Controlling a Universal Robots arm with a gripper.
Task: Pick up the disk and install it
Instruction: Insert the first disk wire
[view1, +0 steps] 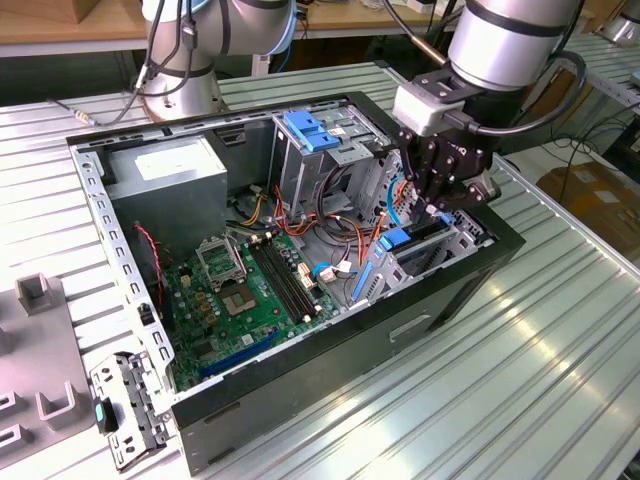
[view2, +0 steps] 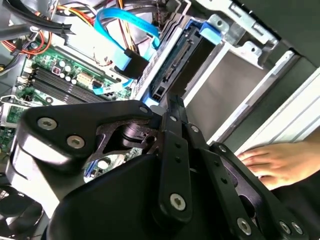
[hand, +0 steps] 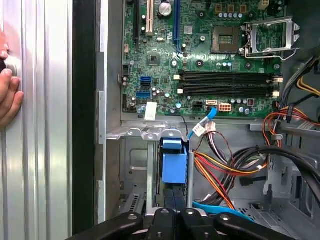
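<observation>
End effector (view1: 437, 212) — grip state: closed. Arm drops steeply into open computer case (view1: 330, 370). Disk (view1: 408, 240) stands edgewise in drive bay just below. Ribbed metal bench (view1: 560, 350) — person's hand (hand: 7, 90) resting on it.

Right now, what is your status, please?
Gripper just above disk. Disk stands in drive bay. Person's hand rests outside case.
</observation>
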